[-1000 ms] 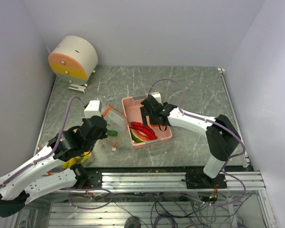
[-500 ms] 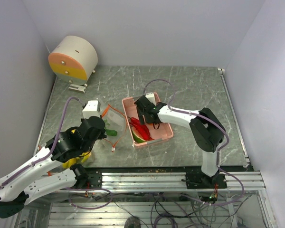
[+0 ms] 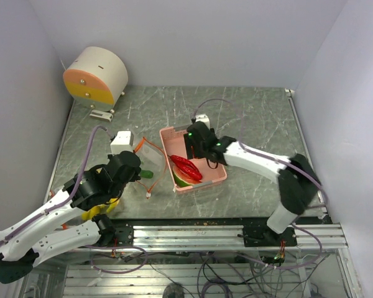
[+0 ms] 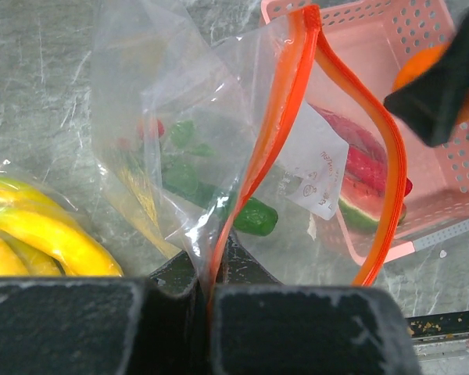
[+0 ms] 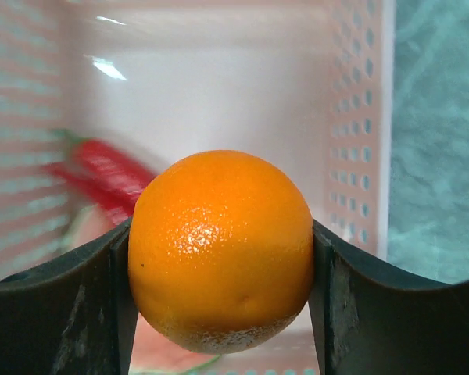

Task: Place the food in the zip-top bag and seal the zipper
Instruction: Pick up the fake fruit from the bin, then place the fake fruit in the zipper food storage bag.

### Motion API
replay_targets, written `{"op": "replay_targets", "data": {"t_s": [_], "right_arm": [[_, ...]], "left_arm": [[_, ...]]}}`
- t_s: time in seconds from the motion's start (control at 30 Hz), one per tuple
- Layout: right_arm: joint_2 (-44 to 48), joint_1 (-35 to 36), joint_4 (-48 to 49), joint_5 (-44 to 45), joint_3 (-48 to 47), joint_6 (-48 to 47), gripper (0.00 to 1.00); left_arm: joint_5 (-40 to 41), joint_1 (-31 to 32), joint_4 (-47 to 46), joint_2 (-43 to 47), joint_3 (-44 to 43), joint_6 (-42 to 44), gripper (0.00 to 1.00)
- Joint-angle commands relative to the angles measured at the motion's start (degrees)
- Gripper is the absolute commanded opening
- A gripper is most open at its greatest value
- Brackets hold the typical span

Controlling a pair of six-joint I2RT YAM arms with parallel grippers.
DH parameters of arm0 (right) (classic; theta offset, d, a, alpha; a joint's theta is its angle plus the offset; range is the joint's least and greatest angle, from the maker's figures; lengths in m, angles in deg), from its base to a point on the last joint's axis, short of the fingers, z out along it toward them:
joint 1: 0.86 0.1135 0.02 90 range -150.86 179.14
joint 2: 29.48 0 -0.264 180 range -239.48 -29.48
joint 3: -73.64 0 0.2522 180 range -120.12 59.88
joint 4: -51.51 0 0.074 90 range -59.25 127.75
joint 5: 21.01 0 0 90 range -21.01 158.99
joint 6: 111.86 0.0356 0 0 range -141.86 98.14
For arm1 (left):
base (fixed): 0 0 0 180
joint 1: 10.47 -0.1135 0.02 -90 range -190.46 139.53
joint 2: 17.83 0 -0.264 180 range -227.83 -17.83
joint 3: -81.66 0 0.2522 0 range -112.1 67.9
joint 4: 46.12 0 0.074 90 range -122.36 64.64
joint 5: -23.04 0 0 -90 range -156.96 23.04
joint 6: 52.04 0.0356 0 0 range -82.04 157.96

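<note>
Left wrist view: loading barely begun, bag unsealed.
Right hand [image 5: 220, 262] clamps the orange [image 5: 220, 234] above the pink tray [image 5: 359, 117]; chili peppers [image 5: 109, 172] and watermelon slice [image 4: 363, 205] lie beneath it. Left hand [image 4: 207, 308] pinches the zip-top bag [image 4: 164, 117] by its gaping zipper [image 4: 270, 133], bananas [image 4: 47, 234] alongside.

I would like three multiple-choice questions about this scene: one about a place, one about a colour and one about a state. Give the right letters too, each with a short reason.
1. Where does the watermelon slice lie?
A. on the table top
B. in the pink tray
C. on the beige drum

2. What colour is the strip along the mouth of the clear bag?
A. blue
B. green
C. orange-red

3. In what state is the right hand?
A. shut on the orange
B. open and empty
C. shut on a chili pepper

Answers:
1 B: the top view shows the slice inside the tray's walls.
2 C: the left wrist view shows the orange-red edge.
3 A: both fingers press the orange's sides.
</note>
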Motion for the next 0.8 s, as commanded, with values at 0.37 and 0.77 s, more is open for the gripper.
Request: {"op": "replay_targets", "data": {"t_s": [0.37,0.77], "right_arm": [[22.54,12.52,34.16,-37.65,8.54,-8.67,0.37],[11.56,14.71,29.29,-23.76,0.64,-7.72,0.76]], "left_arm": [[-0.80,0.03,-1.22,-0.61,0.43,-0.52,0.07],[-1.41,0.03,-0.77,0.05,-0.02,-0.63,0.07]]}}
